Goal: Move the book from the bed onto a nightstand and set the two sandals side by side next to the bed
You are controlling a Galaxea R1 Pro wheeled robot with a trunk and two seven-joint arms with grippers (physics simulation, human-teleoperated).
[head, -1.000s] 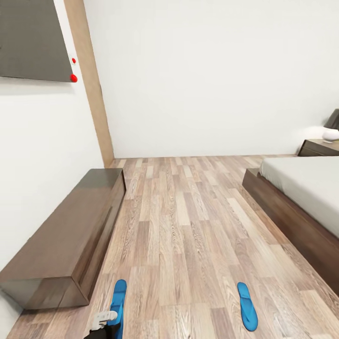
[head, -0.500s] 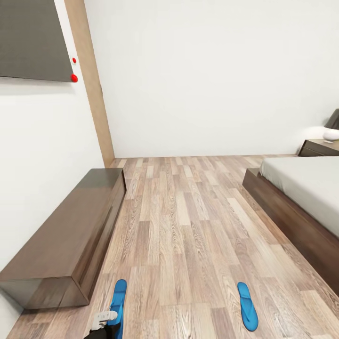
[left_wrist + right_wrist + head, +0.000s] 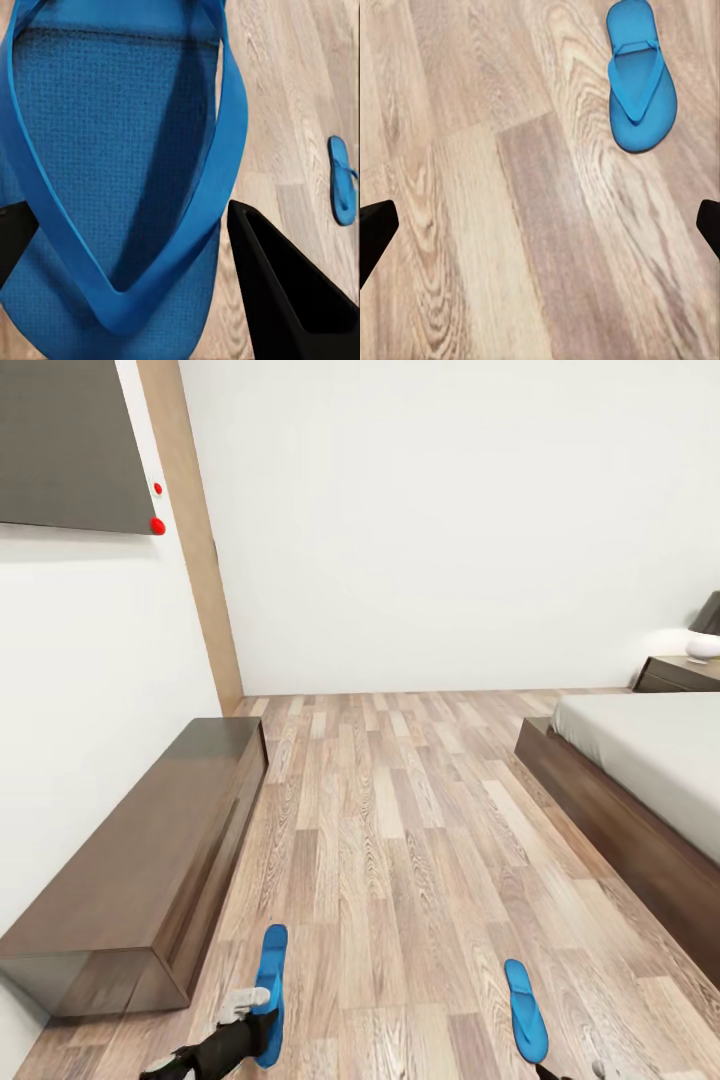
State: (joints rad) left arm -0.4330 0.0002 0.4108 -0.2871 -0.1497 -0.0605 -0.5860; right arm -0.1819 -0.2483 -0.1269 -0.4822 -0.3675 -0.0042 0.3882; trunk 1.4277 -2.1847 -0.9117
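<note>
My left gripper (image 3: 127,247) is clamped on one bright blue flat sandal (image 3: 270,1000) – off the wooden floor (image 3: 400,840). My right gripper (image 3: 540,229) is wide apart above the floor; the other blue sandal (image 3: 524,1011) lies there, near the low grey bed (image 3: 650,760).

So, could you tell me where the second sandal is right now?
In the head view the second sandal lies flat on the wood floor at lower right, between the bed and the sandal in the left gripper.

Bedroom, bed (image 3: 650,760), nightstand (image 3: 678,674), lamp (image 3: 702,645)
</note>
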